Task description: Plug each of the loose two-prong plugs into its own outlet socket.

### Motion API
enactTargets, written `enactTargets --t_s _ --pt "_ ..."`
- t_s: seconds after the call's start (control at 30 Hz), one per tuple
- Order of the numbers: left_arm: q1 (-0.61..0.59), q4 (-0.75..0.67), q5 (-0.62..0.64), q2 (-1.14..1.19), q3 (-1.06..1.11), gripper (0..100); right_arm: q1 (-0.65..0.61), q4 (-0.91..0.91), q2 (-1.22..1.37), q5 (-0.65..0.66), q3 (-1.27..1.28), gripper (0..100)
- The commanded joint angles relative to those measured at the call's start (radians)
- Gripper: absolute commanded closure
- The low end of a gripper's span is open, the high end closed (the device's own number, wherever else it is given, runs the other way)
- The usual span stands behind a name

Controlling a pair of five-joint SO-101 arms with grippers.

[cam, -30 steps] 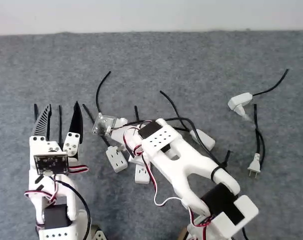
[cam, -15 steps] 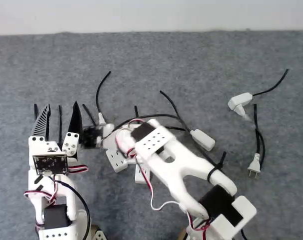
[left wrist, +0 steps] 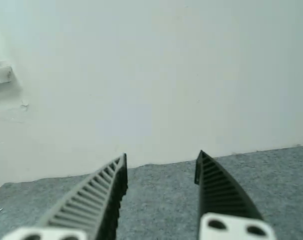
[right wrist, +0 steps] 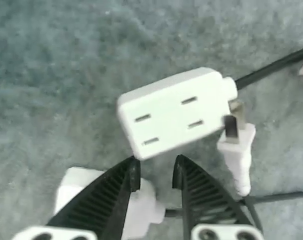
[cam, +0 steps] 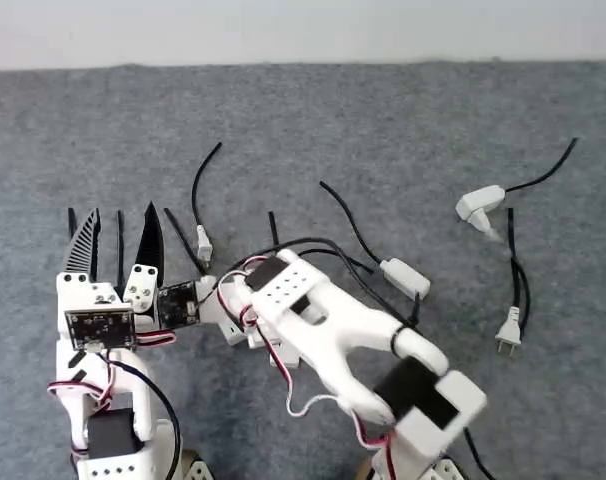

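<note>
Grey carpet (cam: 383, 130) meets white wall (cam: 283, 30); left jaws wide, right jaws narrow, empty.

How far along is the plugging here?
One looks seated. The right gripper, open, hovers at an outlet socket with empty slots, a white plug lying beside it. A second plug lies loose on the carpet. The left gripper holds nothing. The rest of the plugging remains.

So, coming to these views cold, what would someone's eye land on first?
The right pincer hangs open just over a white outlet block left of the table's middle, with a two-prong plug right beside the block's cable end. At the near left the left pincer stands open, and far to the right a loose plug lies on the grey mat.
</note>
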Motion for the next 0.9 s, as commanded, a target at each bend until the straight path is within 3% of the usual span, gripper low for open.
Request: enactTargets --t_s 0.0,0.27,0.7,0.87 --pt "-0.003 -0.032 0.011 -0.015 -0.050 78 0.050 0.045 0.016 0.017 -0.126 88.0" --pt "-0.003 -0.032 -0.005 -0.015 -0.050 78 0.058 0.159 0.021 0.011 -0.219 87.9" --pt "-0.005 -0.057 -0.023 -0.015 -0.045 78 0.065 0.096 0.013 -0.003 -0.279 87.9" --pt "-0.077 -0.061 -0.012 -0.015 -0.084 78 0.065 0.096 0.039 -0.003 -0.315 82.3"
